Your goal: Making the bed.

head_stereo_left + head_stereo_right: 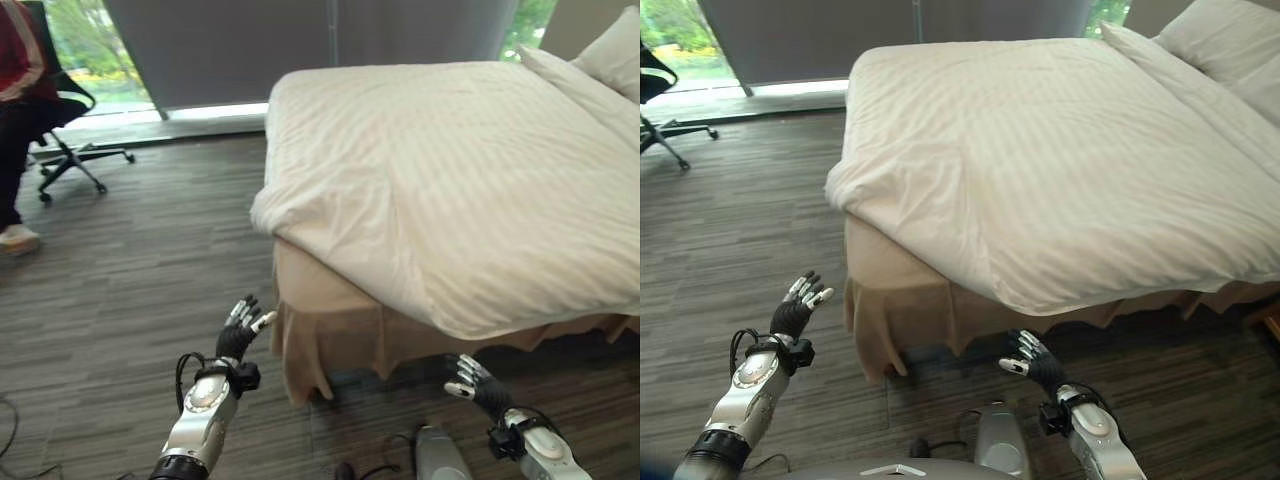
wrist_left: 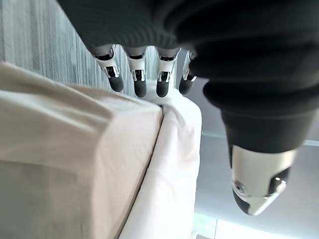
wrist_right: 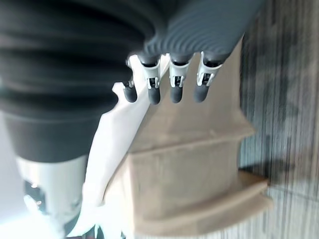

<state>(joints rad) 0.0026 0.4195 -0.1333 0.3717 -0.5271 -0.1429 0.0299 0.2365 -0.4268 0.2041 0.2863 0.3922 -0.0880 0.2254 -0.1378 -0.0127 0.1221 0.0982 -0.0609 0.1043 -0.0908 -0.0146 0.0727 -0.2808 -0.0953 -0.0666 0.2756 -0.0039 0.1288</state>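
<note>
A bed with a cream striped duvet (image 1: 440,170) stands ahead, its near corner hanging over a tan bed skirt (image 1: 330,330). Two pillows (image 1: 610,50) lie at the far right end. My left hand (image 1: 238,335) hovers open over the floor, left of the bed's near corner and apart from it. My right hand (image 1: 478,385) is open and low in front of the bed skirt, below the duvet's drooping edge, touching nothing. In the left wrist view the fingers (image 2: 140,82) point at the duvet corner (image 2: 174,149); in the right wrist view the fingers (image 3: 175,82) point at the skirt (image 3: 199,164).
Dark wood-plank floor (image 1: 130,280) spreads left of the bed. A black office chair (image 1: 65,140) with a seated person (image 1: 15,120) stands at the far left by the window. A grey curtain (image 1: 260,40) hangs behind the bed.
</note>
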